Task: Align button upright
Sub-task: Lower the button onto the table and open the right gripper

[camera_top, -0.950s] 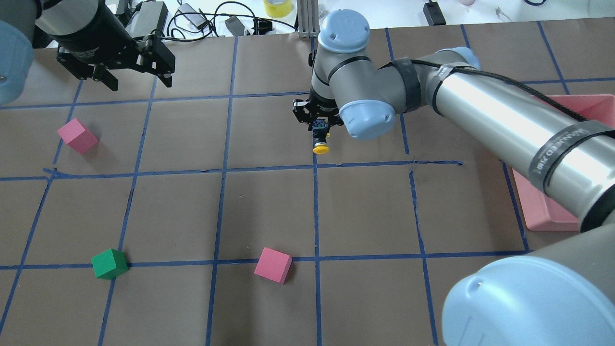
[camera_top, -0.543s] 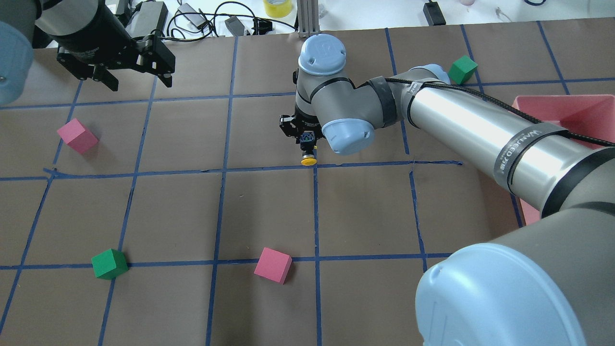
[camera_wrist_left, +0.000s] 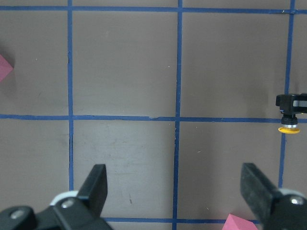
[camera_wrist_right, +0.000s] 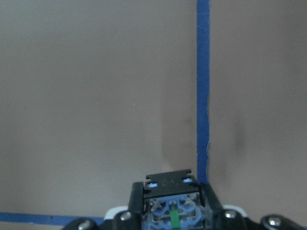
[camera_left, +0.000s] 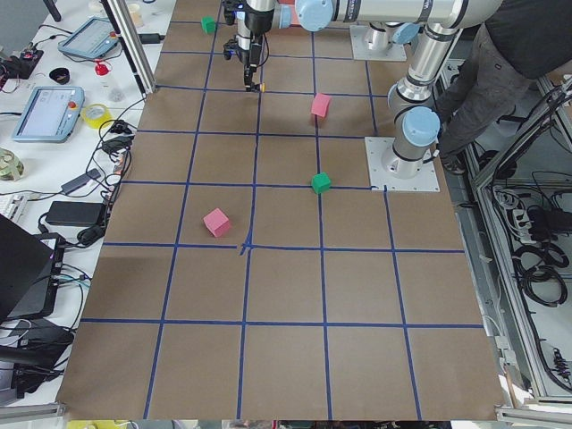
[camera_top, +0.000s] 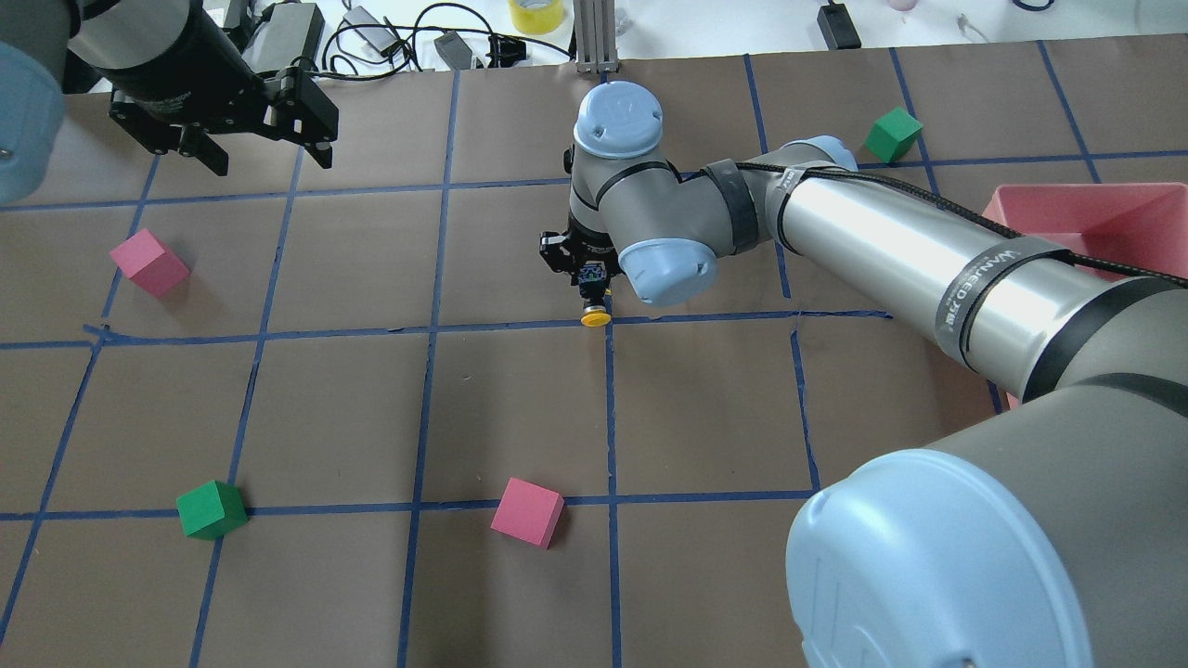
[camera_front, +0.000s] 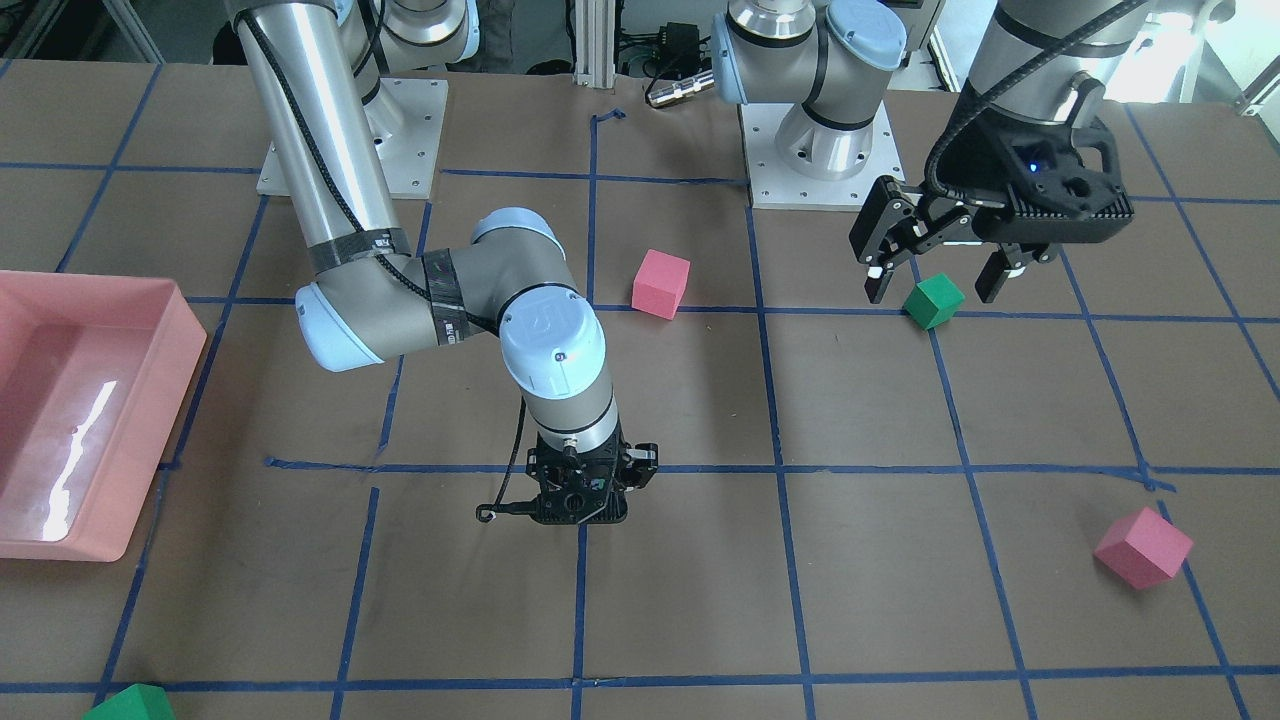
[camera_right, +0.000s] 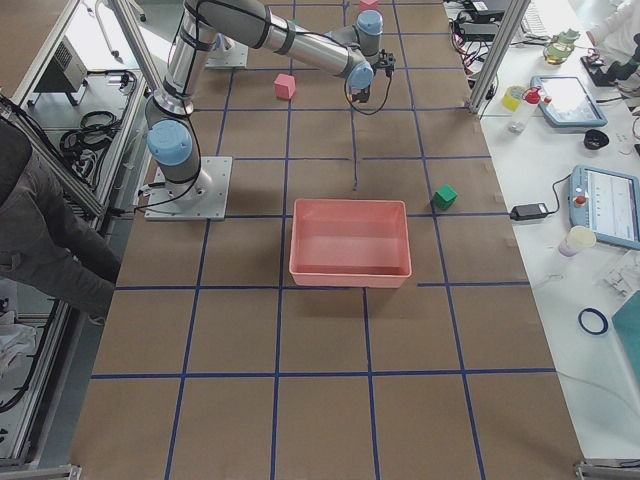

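Observation:
My right gripper [camera_top: 591, 281] points straight down and is shut on the button [camera_top: 595, 317]. The button hangs with its yellow cap downward, at or just above the brown paper by a crossing of blue tape lines. Whether the cap touches the paper I cannot tell. In the right wrist view the button's blue and silvery terminal end [camera_wrist_right: 171, 207] sits between the jaws. The left wrist view shows the yellow cap [camera_wrist_left: 289, 130] at its right edge. In the front view the right gripper [camera_front: 580, 505] hides the button. My left gripper [camera_top: 267, 158] is open and empty, hovering at the far left.
Pink cubes [camera_top: 149, 263] [camera_top: 527, 512] and green cubes [camera_top: 212, 509] [camera_top: 893, 134] lie around the table. A pink tray [camera_top: 1114, 218] stands at the right edge. In the front view the left gripper [camera_front: 932, 285] only lines up with a green cube [camera_front: 934, 303].
My right arm has moved left and toward the robot's side and lowered, carrying the button down to the tape crossing. The far green cube has come into sight. The left arm has not moved.

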Controlling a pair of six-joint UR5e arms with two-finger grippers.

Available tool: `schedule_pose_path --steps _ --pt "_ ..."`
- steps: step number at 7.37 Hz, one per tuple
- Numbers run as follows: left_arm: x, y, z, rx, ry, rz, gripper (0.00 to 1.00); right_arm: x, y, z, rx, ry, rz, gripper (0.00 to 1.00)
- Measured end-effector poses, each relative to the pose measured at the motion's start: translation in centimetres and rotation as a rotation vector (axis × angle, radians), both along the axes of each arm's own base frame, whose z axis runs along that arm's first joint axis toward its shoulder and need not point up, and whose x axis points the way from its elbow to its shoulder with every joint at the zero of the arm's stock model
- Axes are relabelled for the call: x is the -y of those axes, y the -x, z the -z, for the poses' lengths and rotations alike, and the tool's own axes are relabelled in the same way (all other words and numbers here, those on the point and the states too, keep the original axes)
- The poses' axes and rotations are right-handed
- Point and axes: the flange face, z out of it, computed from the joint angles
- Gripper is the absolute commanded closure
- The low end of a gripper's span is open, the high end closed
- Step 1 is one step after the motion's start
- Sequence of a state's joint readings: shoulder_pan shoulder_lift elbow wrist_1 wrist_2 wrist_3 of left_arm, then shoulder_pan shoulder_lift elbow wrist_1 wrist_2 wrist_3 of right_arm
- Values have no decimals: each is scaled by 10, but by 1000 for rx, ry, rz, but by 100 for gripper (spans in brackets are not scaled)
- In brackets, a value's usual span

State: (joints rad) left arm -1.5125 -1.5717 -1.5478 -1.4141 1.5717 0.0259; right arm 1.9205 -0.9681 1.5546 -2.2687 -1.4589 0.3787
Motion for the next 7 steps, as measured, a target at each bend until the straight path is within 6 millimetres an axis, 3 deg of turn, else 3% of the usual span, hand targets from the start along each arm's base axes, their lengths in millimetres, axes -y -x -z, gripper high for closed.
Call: schedule_pose_path --steps 3,7 --pt "0 0 0 0 1 1 0 -3 1 9 -5 -14 -1 82" --pt "0 1 0 1 2 2 0 -6 2 14 -7 -27 -1 70"
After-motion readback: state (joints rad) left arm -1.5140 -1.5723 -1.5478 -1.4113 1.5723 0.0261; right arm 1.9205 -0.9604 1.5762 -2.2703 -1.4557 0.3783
